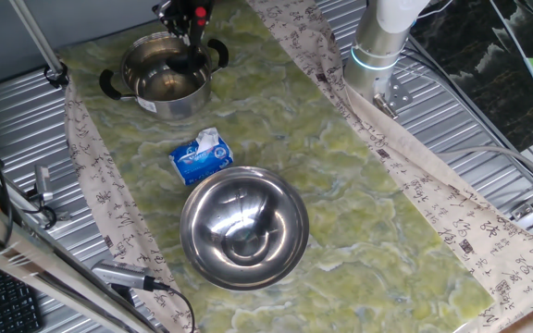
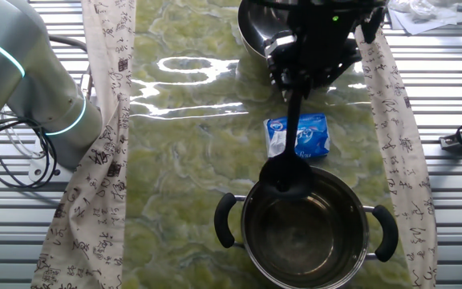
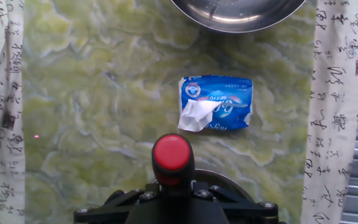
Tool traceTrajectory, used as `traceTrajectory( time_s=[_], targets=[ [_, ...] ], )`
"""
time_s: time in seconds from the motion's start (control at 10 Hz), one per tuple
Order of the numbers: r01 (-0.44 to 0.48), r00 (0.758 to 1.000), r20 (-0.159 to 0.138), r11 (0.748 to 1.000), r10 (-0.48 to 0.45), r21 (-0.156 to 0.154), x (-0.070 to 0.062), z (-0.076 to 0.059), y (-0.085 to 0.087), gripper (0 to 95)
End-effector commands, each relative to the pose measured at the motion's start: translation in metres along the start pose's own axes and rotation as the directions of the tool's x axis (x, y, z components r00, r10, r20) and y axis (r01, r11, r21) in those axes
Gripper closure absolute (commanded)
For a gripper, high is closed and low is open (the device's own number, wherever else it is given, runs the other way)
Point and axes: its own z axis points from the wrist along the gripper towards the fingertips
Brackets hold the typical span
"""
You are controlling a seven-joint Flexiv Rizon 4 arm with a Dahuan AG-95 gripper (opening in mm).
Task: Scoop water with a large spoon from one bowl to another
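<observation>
My gripper (image 1: 191, 20) is shut on the large spoon's dark handle (image 2: 293, 120) and holds it upright. The spoon's dark head (image 2: 287, 181) hangs just above the two-handled steel pot (image 1: 165, 79). The pot also shows in the other fixed view (image 2: 307, 233), and its bottom has a wet sheen. In the hand view the spoon's red end (image 3: 173, 155) sticks up between the fingers of my gripper (image 3: 174, 186). The round steel bowl (image 1: 243, 227) stands apart at the table's other end and shows in the hand view (image 3: 238, 12).
A blue-and-white tissue pack (image 1: 202, 157) lies between pot and bowl, also in the hand view (image 3: 216, 104). A green marbled mat (image 1: 340, 203) covers the table, with printed cloth strips (image 1: 91, 166) along both sides. The arm's base (image 1: 378, 46) stands at the table edge.
</observation>
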Motion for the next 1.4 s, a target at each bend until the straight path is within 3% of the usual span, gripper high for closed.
traceTrajectory(
  time_s=[0.1,0.2,0.4,0.7,0.9,1.2,1.4],
  targets=[
    [-0.010,0.999,0.040,0.999,0.012,-0.044,0.0000,-0.0004,0.0000,95.0],
    [-0.019,0.998,0.061,0.998,0.023,-0.062,0.0000,-0.0004,0.0000,95.0],
    [-0.060,0.996,0.059,0.995,0.065,-0.075,0.0000,-0.0004,0.0000,95.0],
    [-0.098,0.995,0.011,0.991,0.099,-0.087,0.0000,-0.0004,0.0000,95.0],
    [-0.113,0.994,0.006,0.989,0.113,-0.091,0.0000,-0.0004,0.0000,95.0],
    [-0.136,0.990,-0.050,0.988,0.133,-0.071,0.0000,-0.0004,0.0000,95.0],
    [-0.104,0.994,-0.044,0.992,0.101,-0.073,0.0000,-0.0004,0.0000,95.0]
  ],
)
